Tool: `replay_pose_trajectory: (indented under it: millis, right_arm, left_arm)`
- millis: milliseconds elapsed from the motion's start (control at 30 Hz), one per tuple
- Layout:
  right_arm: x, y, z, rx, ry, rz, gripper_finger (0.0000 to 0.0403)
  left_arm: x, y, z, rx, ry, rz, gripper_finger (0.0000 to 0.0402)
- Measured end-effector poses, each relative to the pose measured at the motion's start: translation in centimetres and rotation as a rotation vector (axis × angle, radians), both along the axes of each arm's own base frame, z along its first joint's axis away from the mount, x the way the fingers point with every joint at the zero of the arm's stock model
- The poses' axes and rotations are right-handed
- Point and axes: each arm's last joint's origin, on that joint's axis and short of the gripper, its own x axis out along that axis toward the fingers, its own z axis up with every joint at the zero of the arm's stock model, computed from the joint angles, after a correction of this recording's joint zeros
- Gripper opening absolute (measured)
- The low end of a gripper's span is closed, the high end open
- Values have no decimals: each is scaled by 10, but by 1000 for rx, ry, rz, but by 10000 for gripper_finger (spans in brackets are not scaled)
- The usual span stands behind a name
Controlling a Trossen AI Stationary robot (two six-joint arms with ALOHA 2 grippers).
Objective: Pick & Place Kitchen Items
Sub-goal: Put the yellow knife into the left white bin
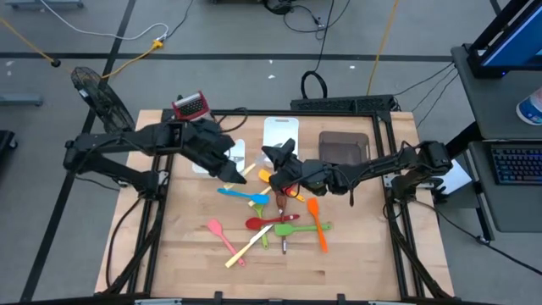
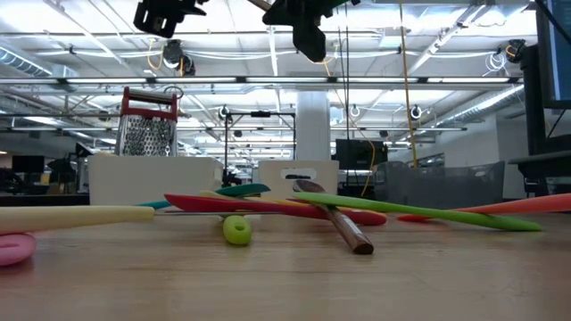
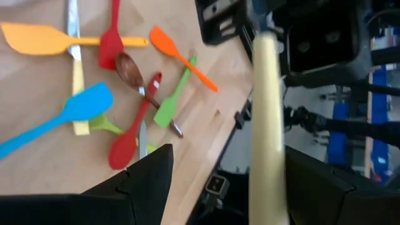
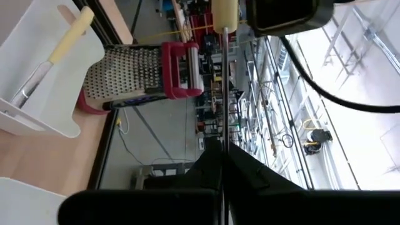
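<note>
Cream-handled utensil point(image 3: 267, 125) hangs between the left gripper's point(image 1: 227, 169) wide fingers, pinched at its metal end by the right gripper point(image 1: 284, 167).

Table point(image 1: 195, 263): pale wood, matt, visible grain. Box grater point(image 4: 128, 80): perforated bright metal. Red spoon point(image 3: 128, 140): glossy. White tray point(image 4: 37, 81): smooth plastic.

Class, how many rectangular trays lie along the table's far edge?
3. A white tray on the left, partly covered by the left arm; a second white tray in the middle; a brown tray on the right. No others show.
</note>
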Motion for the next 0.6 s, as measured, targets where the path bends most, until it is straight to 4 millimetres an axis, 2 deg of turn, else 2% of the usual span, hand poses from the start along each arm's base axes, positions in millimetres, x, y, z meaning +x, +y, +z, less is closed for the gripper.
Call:
replay_pose_trajectory:
  millis: [67,167,467,600]
  right_arm:
    - [0,0,0,4,1,-3,0]
    - [0,0,0,6,-2,-21,0]
    - [0,0,0,8,-5,-22,1]
    - [0,0,0,11,-7,-21,1]
  left_arm:
    - [3,0,-2,-31,8,-31,264]
    - [3,0,-3,-63,16,-54,226]
    - [0,8,2,-112,-30,-78,43]
    - [0,11,2,-122,-34,-85,42]
